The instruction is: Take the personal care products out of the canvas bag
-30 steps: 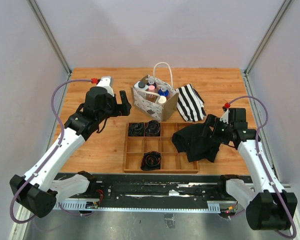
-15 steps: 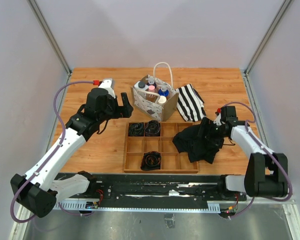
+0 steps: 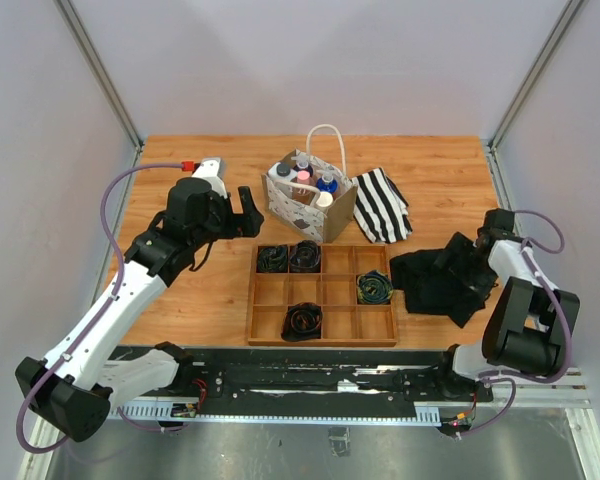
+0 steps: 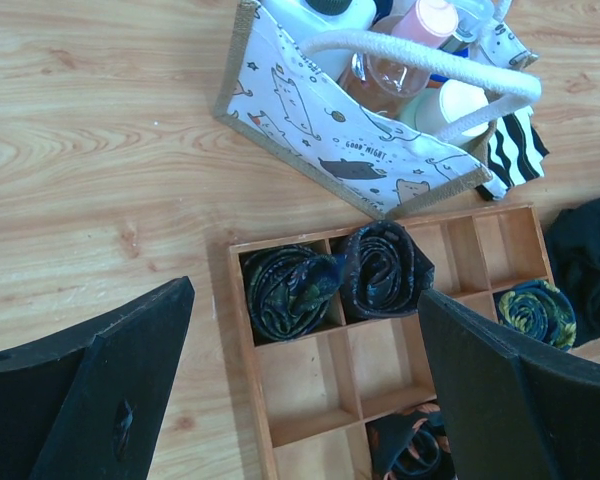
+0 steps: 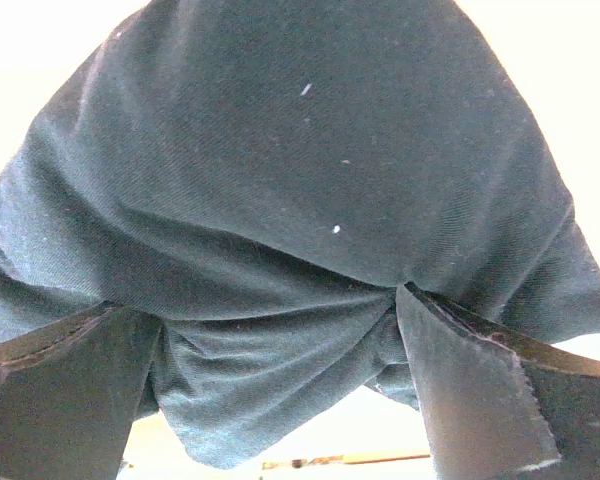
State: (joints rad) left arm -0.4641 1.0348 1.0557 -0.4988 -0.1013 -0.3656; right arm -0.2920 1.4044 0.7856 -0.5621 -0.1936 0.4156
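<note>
Left wrist view: your left claw [image 4: 305, 290] gapes open near the canvas bag [image 4: 310, 110]; its rope handle [image 4: 410, 45] could snag a finger and topple the bottles [image 4: 425, 20].

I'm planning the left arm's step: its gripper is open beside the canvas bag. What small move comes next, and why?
Probably raise the left gripper and carry it right, over the open top of the canvas bag. It is open and empty, left of the bag, while the bottles stand inside, reachable only from above, past the rope handle.
</note>
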